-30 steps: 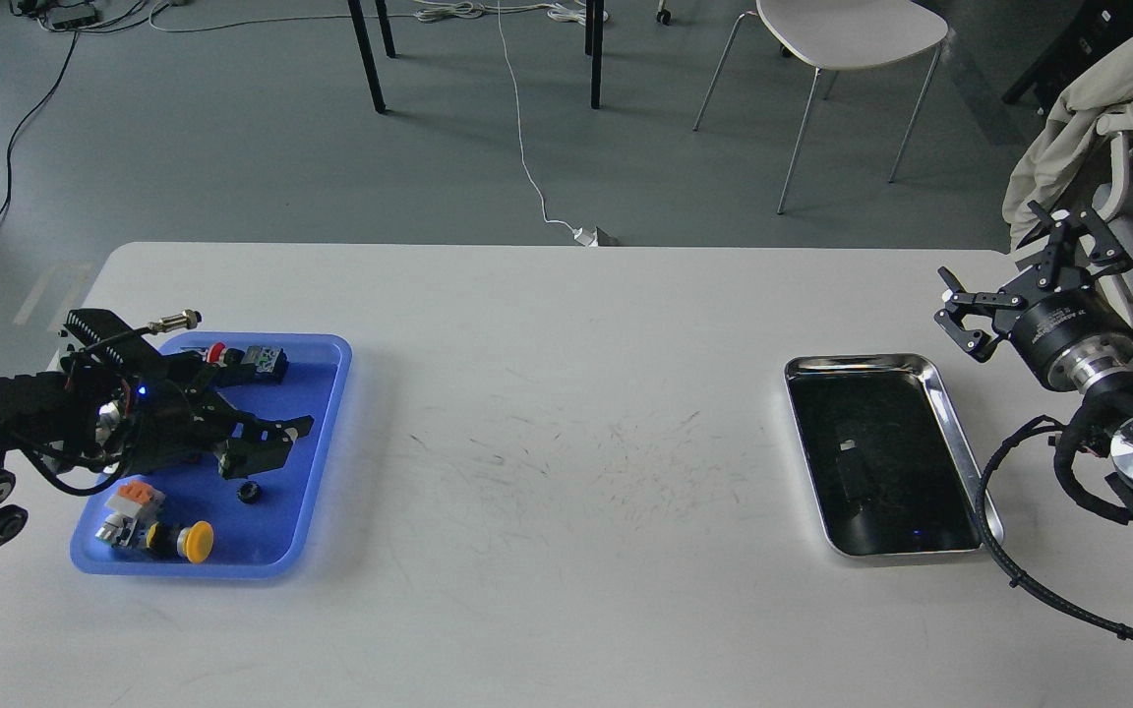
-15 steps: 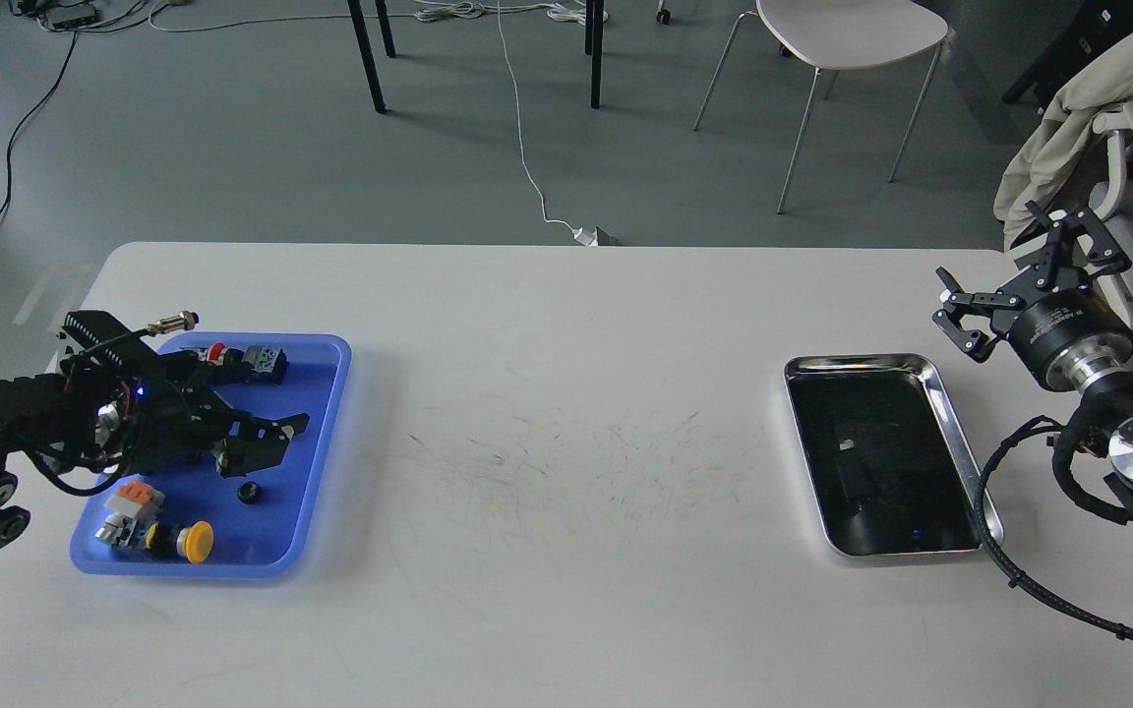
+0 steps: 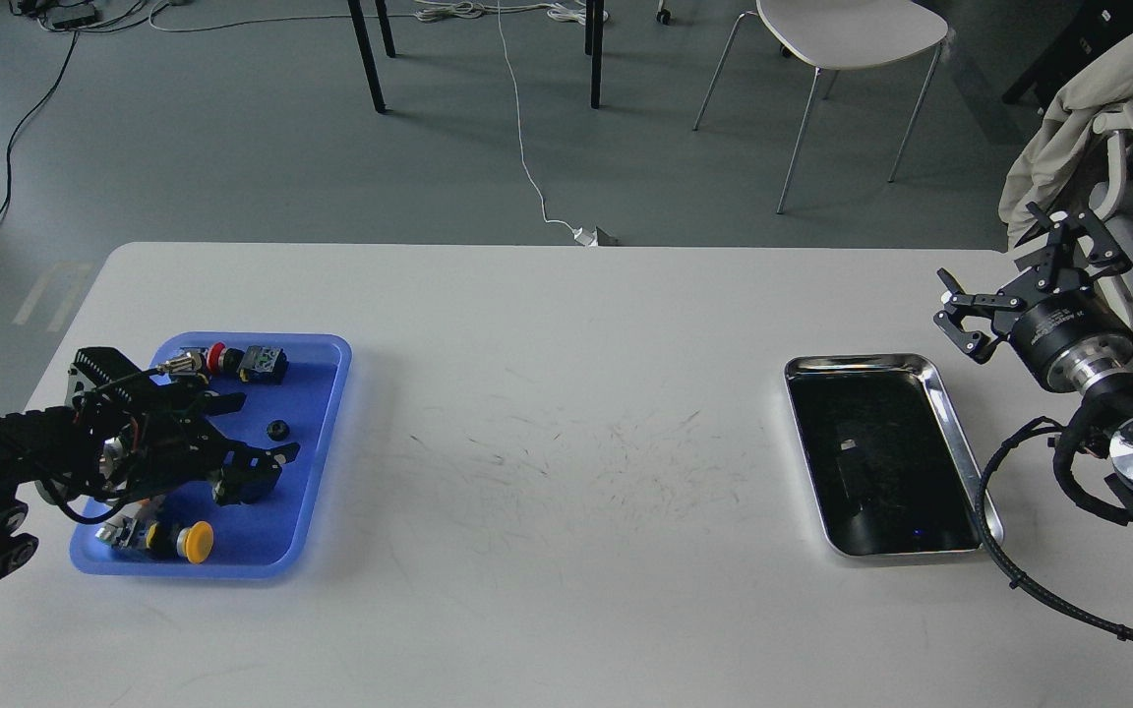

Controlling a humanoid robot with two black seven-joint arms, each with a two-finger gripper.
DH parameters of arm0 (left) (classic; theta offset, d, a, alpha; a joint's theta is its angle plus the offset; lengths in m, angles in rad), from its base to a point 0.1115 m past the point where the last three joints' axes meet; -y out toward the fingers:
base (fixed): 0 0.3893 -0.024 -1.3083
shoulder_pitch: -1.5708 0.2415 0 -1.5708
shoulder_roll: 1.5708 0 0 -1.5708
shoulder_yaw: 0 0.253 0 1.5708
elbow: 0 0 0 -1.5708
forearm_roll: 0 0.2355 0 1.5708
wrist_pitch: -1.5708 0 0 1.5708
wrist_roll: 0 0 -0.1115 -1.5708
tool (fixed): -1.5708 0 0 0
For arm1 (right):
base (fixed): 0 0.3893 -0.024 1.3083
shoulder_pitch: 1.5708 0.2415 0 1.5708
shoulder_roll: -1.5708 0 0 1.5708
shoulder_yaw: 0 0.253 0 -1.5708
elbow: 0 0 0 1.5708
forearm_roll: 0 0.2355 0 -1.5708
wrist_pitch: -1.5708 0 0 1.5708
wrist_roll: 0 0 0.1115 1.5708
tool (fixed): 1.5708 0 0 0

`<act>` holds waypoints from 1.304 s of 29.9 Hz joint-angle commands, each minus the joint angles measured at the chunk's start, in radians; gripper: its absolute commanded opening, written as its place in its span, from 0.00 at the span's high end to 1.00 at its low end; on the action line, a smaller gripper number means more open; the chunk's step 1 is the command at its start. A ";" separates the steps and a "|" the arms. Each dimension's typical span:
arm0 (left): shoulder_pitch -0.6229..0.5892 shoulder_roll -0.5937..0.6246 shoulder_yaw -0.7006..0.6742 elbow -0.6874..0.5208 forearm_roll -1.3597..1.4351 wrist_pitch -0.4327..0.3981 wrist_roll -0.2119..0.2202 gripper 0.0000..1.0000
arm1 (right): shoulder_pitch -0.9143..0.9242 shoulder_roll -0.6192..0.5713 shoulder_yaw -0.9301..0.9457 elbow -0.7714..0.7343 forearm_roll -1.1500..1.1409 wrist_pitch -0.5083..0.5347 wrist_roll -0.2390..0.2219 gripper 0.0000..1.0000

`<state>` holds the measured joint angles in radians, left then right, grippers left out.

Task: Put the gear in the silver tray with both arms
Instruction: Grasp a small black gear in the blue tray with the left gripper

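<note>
The silver tray (image 3: pixel 960 447) lies empty on the right of the white table, its dark bottom mirror-like. My right gripper (image 3: pixel 1011 272) is open and empty, held in the air just beyond the tray's far right corner. My left gripper (image 3: pixel 262 425) is open and low over the blue plastic tray (image 3: pixel 326 393) on the left. A small black round gear-like part (image 3: pixel 278 429) lies in the blue tray between the fingertips, apart from both. The lower finger (image 3: pixel 247 474) covers the spot beneath it, so I cannot tell what lies there.
The blue tray also holds a yellow push-button (image 3: pixel 195 542), a red-capped part (image 3: pixel 216 357) and a dark block (image 3: pixel 263 363). The table's far edge (image 3: pixel 566 246) faces a floor with a white chair (image 3: pixel 847 39), table legs and cables. A beige jacket (image 3: pixel 1078 118) hangs at the right.
My left gripper has dropped and drawn nearer in the blue tray, now covering the small black part near the yellow button and uncovering another. The right arm has barely moved.
</note>
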<state>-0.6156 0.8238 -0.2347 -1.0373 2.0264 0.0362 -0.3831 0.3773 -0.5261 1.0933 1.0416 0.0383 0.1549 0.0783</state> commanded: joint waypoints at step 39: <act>-0.012 -0.078 0.043 0.161 0.002 0.014 -0.048 0.83 | 0.002 0.006 -0.020 -0.009 0.000 -0.001 0.003 0.00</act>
<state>-0.6256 0.7433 -0.1946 -0.8786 2.0323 0.0519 -0.4287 0.3789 -0.5200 1.0747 1.0319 0.0383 0.1538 0.0805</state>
